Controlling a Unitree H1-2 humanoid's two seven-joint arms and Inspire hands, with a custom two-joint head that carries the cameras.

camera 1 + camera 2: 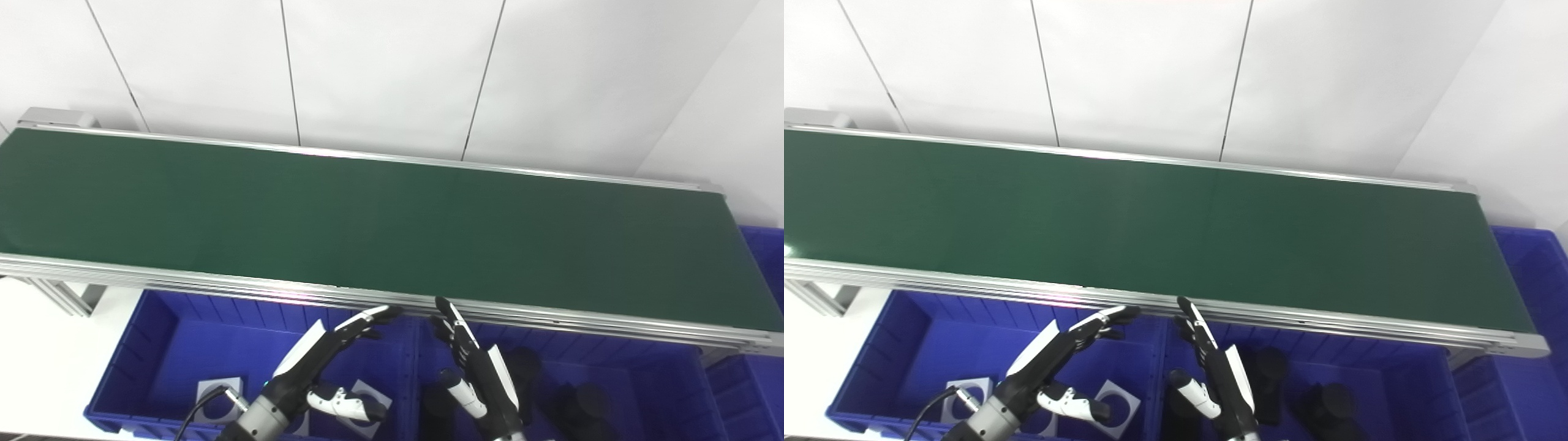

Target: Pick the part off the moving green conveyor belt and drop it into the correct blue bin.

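Note:
The green conveyor belt (380, 220) runs across the view, and I see no part on it. My left hand (324, 361) hovers open above the left blue bin (147, 343), its fingers stretched toward the belt's near rail. My right hand (474, 367) is open too, fingers pointing up at the rail, above the middle blue bin (649, 373). Neither hand holds anything. White square parts (217, 392) with round holes lie in the left bin. Black round parts (582, 404) lie in the middle bin.
The belt's aluminium near rail (551, 318) lies just beyond both hands' fingertips. A third blue bin (765, 251) stands past the belt's right end. A white wall rises behind the belt. A black cable (196, 410) runs along my left wrist.

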